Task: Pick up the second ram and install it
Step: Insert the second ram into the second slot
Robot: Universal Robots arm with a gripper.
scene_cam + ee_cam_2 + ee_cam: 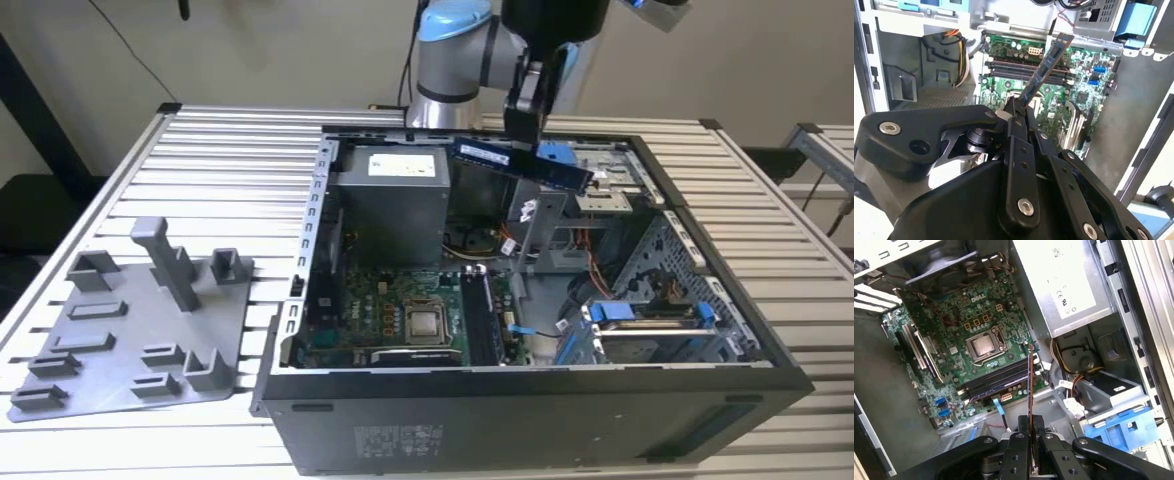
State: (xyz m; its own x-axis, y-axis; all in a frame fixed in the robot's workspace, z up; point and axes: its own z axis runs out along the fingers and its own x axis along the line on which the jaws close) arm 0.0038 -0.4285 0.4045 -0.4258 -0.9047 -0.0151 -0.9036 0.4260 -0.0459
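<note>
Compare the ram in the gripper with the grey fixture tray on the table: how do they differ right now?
The second ram is a thin dark stick; the grey fixture tray is a broad pale plate with upright posts. The ram hangs tilted in the gripper above the open computer case; the tray lies flat on the slatted table, outside the case on the exterior view's left. Shared: neither touches the motherboard.

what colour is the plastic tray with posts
Grey; the tray shows best in the exterior view.
</note>
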